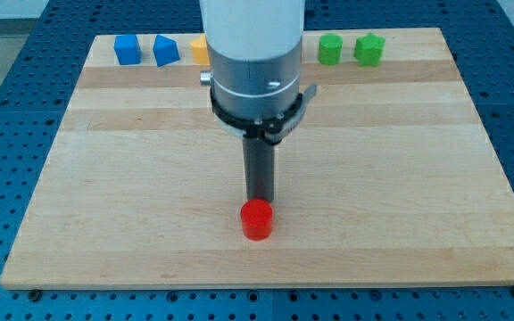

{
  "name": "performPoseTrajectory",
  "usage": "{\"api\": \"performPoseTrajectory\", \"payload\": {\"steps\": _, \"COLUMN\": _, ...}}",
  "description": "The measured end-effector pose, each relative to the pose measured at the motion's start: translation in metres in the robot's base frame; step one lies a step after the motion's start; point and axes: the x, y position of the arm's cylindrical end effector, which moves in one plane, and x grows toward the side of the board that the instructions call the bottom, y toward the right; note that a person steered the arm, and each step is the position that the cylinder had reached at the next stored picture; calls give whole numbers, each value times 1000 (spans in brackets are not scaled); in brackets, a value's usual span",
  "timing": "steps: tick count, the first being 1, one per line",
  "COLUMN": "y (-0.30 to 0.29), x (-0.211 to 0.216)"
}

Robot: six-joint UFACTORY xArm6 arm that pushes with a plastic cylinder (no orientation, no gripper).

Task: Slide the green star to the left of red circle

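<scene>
The red circle [257, 219] lies on the wooden board [105, 223] near the view's bottom centre. My tip [259, 199] stands just above the red circle in the view, touching it or nearly so; the contact cannot be told. Two green blocks sit at the board's top edge, right of the arm. The right one [368, 48] has an angular outline and looks like the green star. The left one [330, 48] looks rounder. Both are far from my tip, up and to the view's right.
A blue cube [127, 49] and another blue block [166, 50] sit at the top left edge. A yellow block [200, 49] beside them is partly hidden by the arm's white body [252, 53]. A blue perforated table surrounds the board.
</scene>
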Motion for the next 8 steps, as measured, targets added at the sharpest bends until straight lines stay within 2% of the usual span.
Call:
{"api": "performPoseTrajectory", "payload": {"steps": 1, "y": 4, "x": -12}}
{"api": "performPoseTrajectory", "payload": {"steps": 4, "y": 162, "x": -128}}
{"api": "performPoseTrajectory", "payload": {"steps": 6, "y": 245, "x": -205}}
{"api": "performPoseTrajectory", "payload": {"steps": 8, "y": 265, "x": -282}}
